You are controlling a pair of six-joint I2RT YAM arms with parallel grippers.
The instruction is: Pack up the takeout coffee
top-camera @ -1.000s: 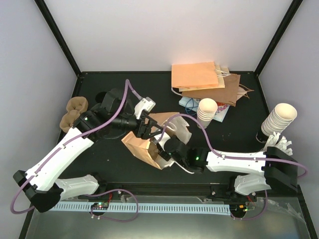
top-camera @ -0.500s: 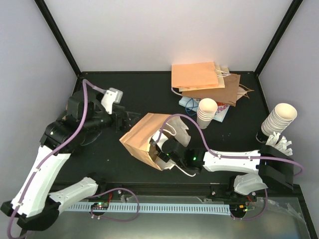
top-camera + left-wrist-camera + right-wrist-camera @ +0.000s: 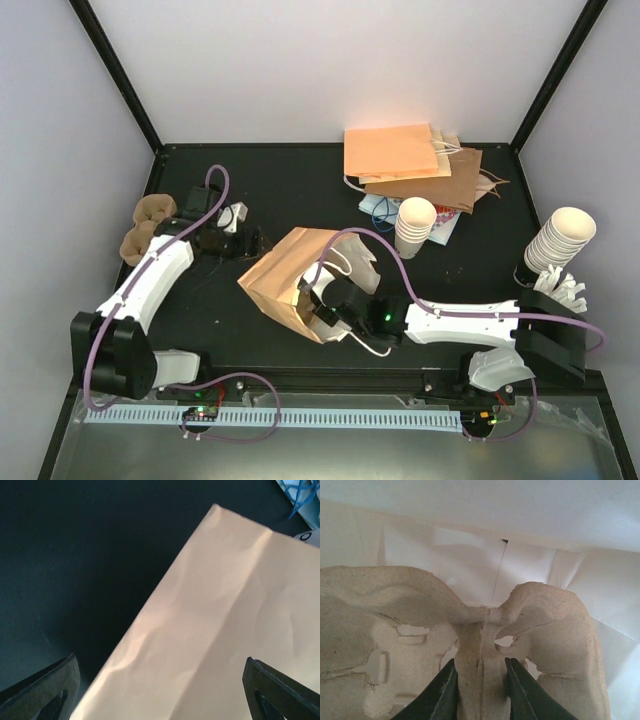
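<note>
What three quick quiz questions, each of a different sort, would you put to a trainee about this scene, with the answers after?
1. True or false: the right arm's jaws are clamped on a pulp carrier tray.
2. Beside the brown paper bag, the left arm's jaws are: A) open, B) shut on a cup, C) shut on a lid.
3. Fill in: the top view shows ___ stacks of lidless white cups.
Key: 1 true; 2 A; 3 two.
</note>
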